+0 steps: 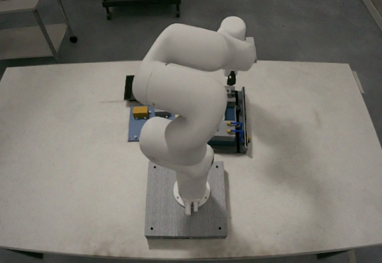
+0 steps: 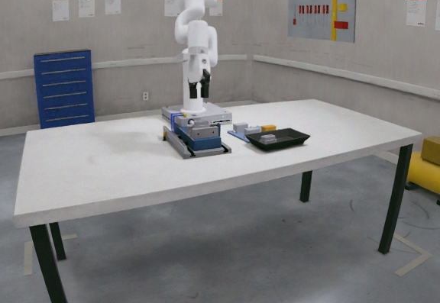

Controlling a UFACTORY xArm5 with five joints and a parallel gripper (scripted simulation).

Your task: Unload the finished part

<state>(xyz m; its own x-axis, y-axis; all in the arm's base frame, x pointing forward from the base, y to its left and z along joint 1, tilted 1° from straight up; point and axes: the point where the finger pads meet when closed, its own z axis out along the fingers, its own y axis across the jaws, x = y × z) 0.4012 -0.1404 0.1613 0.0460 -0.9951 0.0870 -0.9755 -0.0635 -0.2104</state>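
Observation:
The blue and grey vise [image 2: 198,136] stands on the table in front of the arm's base; in the top view [image 1: 232,119] the arm covers most of it. A grey block [image 2: 202,130] sits between its jaws; I cannot make out its pocket. My gripper [image 2: 199,88] points straight down, open and empty, well above the vise. In the top view only one dark finger [image 1: 231,77] shows. The black outfeed tray [image 2: 277,138] lies right of the vise and holds one grey part [image 2: 267,138] lying flat. In the top view only the tray's corner [image 1: 128,87] shows.
A blue plate [image 2: 243,133] between vise and tray carries two plain grey blocks [image 2: 241,127] [image 2: 253,130] and a yellow block [image 2: 268,127], all upright. The yellow block also shows in the top view [image 1: 140,112]. The arm's grey base plate [image 1: 186,200] sits near the table's back edge.

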